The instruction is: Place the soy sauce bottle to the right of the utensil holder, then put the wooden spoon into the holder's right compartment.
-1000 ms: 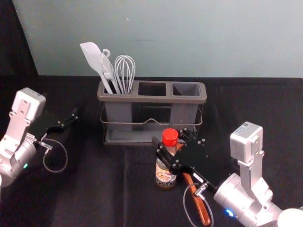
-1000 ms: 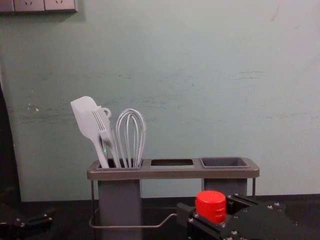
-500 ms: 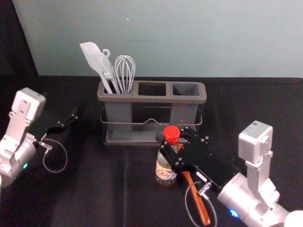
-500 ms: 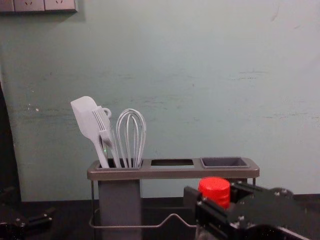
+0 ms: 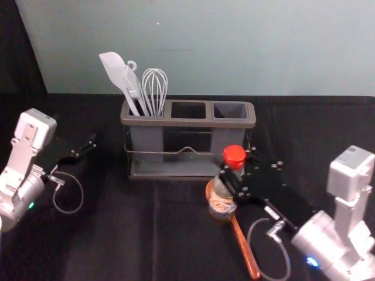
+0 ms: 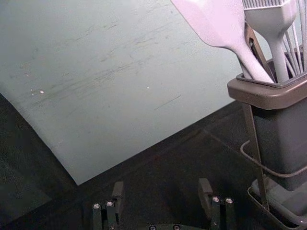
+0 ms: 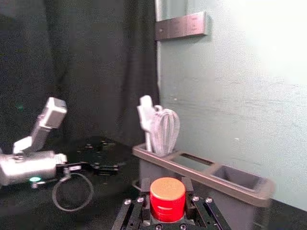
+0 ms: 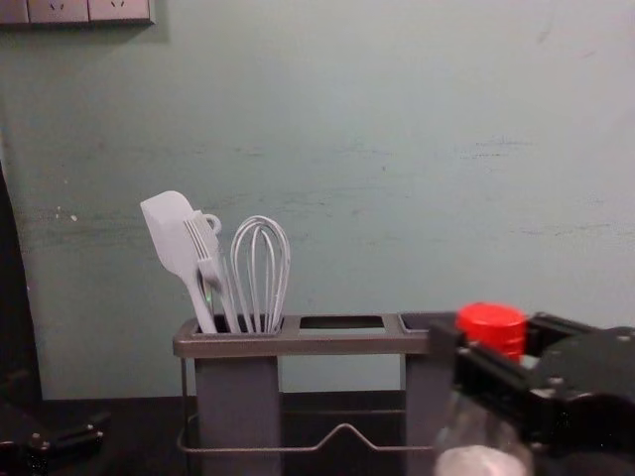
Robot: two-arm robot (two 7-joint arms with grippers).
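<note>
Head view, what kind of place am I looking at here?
Probably a robotics lab or test station rather than a working kitchen: a robot's right gripper holds a soy sauce bottle over a black-covered table, near a utensil holder.

You face what looks like a robotics lab: 2 silver robot arms [image 5: 325,243] reach over a black, cloth-like surface [image 5: 120,240]. Behind its far edge stands a plain, pale wall [image 5: 252,52] with a socket panel [image 8: 89,11]; past its left edge hangs a dark curtain [image 7: 96,62].

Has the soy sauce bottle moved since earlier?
Yes. Held by the right claw, the bottle has moved right in the head view, toward the utensil holder's right end.
</note>
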